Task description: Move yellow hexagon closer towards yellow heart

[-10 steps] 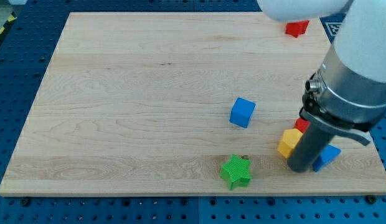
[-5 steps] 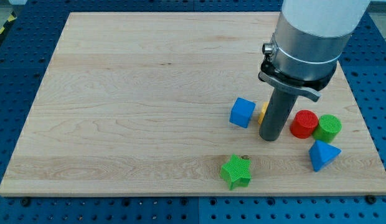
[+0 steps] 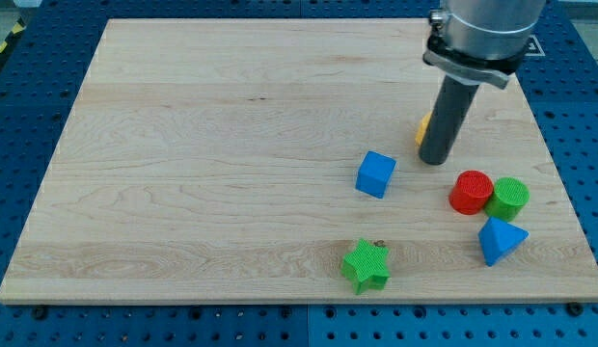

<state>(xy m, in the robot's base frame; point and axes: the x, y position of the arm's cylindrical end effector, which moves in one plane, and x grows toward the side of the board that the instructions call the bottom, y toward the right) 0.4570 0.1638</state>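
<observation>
My tip and yellow block shifted toward view's top; no claw visible.

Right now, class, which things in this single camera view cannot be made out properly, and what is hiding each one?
1. Yellow block: only a sliver shows left of the rod; the rod hides its shape.
2. Yellow heart: not visible anywhere; possibly behind the arm at the view's top right.
3. My tip: its contact with the yellow block is hidden by the rod itself.

no readable text, labels, brands or numbers anywhere in view
</observation>
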